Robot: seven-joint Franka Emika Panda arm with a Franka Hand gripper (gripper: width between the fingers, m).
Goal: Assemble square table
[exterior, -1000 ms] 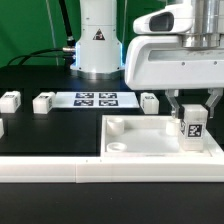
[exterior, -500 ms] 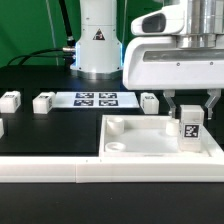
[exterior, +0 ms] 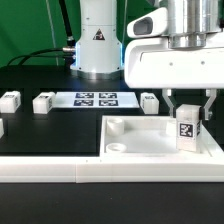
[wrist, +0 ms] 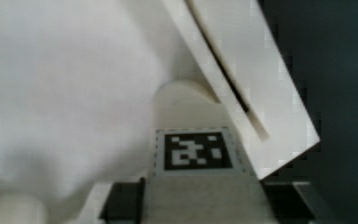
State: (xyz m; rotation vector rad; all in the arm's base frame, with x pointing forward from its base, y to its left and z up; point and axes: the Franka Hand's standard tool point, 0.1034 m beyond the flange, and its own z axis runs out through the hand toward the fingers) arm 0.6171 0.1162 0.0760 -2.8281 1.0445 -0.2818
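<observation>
The white square tabletop (exterior: 140,140) lies at the front on the exterior view's right, its raised rim and a round corner recess facing up. My gripper (exterior: 188,116) is shut on a white leg block (exterior: 187,130) with a black-and-white tag. The block stands upright at the tabletop's right end, its lower end level with the rim; whether it touches the surface I cannot tell. In the wrist view the leg block (wrist: 195,130) runs out from between the dark fingers (wrist: 133,200) over the tabletop (wrist: 69,90), close beside its rim (wrist: 238,70). Three more leg blocks (exterior: 10,100) (exterior: 43,101) (exterior: 148,100) lie behind.
The marker board (exterior: 95,99) lies flat on the black table in front of the robot base (exterior: 97,45). A long white border rail (exterior: 60,171) runs along the front edge. Another white piece (exterior: 2,127) shows at the exterior view's left edge.
The gripper and the held leg block have stayed in about the same place and at the same height. The wrist above has turned somewhat.
</observation>
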